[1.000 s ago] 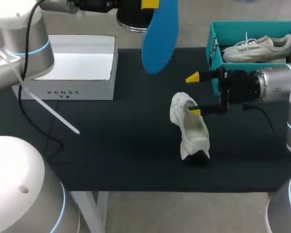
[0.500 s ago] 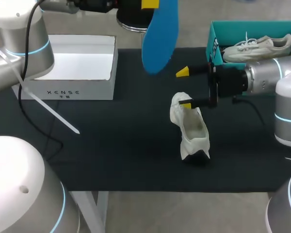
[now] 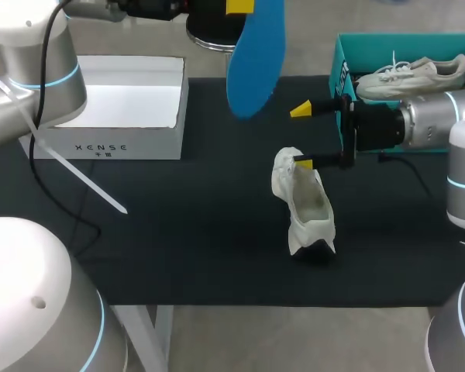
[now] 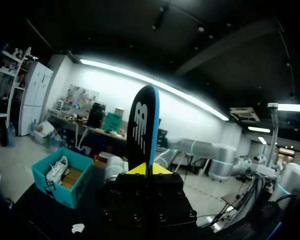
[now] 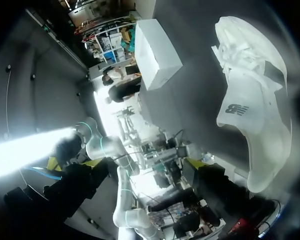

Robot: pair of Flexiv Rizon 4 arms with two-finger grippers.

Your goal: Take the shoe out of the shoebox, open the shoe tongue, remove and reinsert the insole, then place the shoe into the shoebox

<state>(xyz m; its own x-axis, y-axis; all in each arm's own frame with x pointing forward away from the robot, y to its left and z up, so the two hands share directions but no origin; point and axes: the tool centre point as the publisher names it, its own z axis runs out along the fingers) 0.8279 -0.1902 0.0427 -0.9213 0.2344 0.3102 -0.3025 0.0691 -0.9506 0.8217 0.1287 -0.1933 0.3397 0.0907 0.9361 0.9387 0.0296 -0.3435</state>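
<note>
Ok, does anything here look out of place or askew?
The white shoe sits askew mid-table, its upper slumped open, and its blue insole is out, held aloft in the left gripper.

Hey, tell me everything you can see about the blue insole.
The insole is a thin, foam-like piece, bright blue on one face and black with a white logo on the other, as the left wrist view shows. The left gripper is shut on one end. The rounded other end hangs free, raised over the far side of the table. Nothing else touches it, and it is out of the white shoe.
</note>
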